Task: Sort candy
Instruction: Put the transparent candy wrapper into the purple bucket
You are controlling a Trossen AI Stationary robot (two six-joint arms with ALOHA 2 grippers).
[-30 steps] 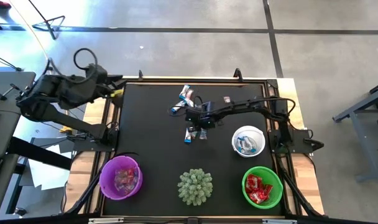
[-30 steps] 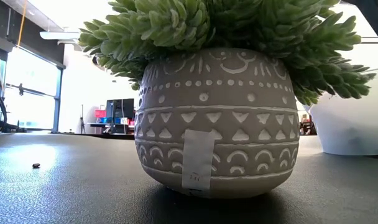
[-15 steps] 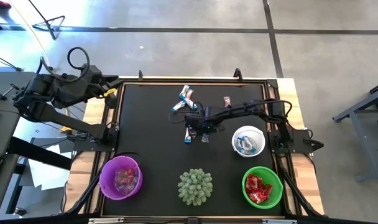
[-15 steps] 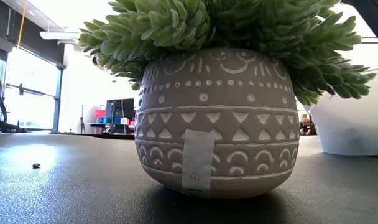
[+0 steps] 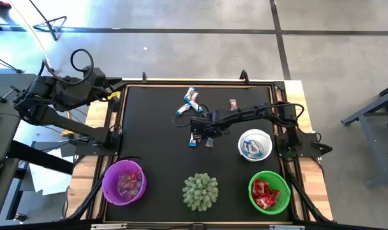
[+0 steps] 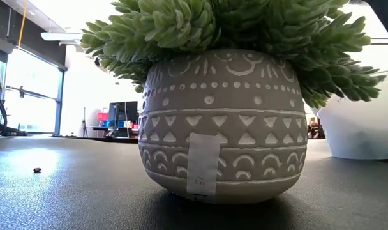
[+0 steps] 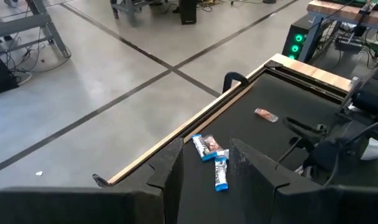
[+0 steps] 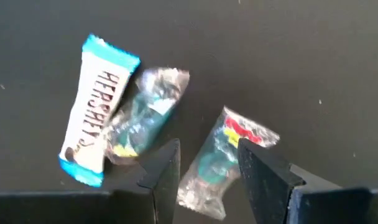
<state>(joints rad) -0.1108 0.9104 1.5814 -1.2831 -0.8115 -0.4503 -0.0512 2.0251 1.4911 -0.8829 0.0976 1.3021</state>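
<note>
Several wrapped candies lie flat on the black table mat (image 5: 149, 140). My right gripper (image 8: 207, 177) hangs open over the mat's middle (image 5: 205, 133), pointing down. A clear-wrapped candy (image 8: 221, 163) lies below the gap between its fingers, untouched. Beside that one lie another clear-wrapped candy (image 8: 145, 115) and a blue-and-white bar (image 8: 96, 118). More blue-and-white candies (image 5: 189, 101) and a pinkish one (image 5: 233, 103) lie near the far edge. My left gripper (image 7: 204, 180) waits open, raised beyond the table's far left corner (image 5: 114, 96).
A purple bowl (image 5: 124, 182), a white bowl (image 5: 254, 144) and a green bowl (image 5: 269, 191) hold candy along the near and right sides. A spiky pale-green plant in a patterned pot (image 5: 200, 190) stands at the near edge and fills the low view (image 6: 219, 121).
My right gripper has shifted a little toward the table's near edge, coming over the candies at the mat's middle. Its fingers have stayed open.
</note>
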